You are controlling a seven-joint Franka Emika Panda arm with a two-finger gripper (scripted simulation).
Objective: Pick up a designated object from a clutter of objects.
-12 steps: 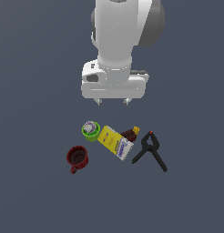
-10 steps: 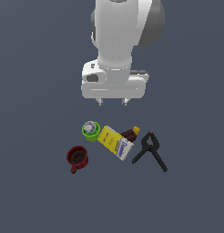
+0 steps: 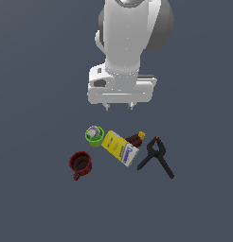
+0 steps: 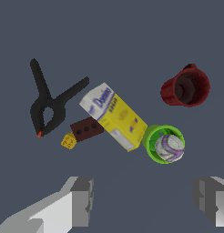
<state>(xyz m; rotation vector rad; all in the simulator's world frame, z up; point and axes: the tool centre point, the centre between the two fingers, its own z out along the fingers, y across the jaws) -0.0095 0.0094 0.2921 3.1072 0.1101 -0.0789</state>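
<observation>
1. Gripper (image 3: 118,107) hangs above the clutter, well clear of every item; nothing grasped, nothing touched
2. Fingers (image 4: 82,200) stand wide apart in the wrist view w/ only bare floor between them, so jaws are spread and empty
3. Target = dark red mug (image 3: 81,164), upright, mouth up, dark inside, side handle; it sits on the floor at the exterior view's left edge of the group, apart from the rest
4. Nearest neighbour is the green-rimmed cup (image 3: 94,136), close to the mug but not touching; the cup's rim touches or nearly touches one end of the yellow-and-white box (image 3: 120,148)
5. Brown brick (image 3: 135,139) w/ small yellow block next to it lies against the box on the side away from the mug; black clamp (image 3: 156,156) lies beyond that, at the exterior view's right
6. Done so far: nothing visible beyond the arm being poised over the scene w/ jaws ready
7. Left, as I judge it: shift toward the exterior view's left to get over the mug, descend, close on rim or wall, lift. That's basically the whole task
8. Gripper looks centred nearer the cup/box than the mug, so approx. alignment isn't there yet
</observation>
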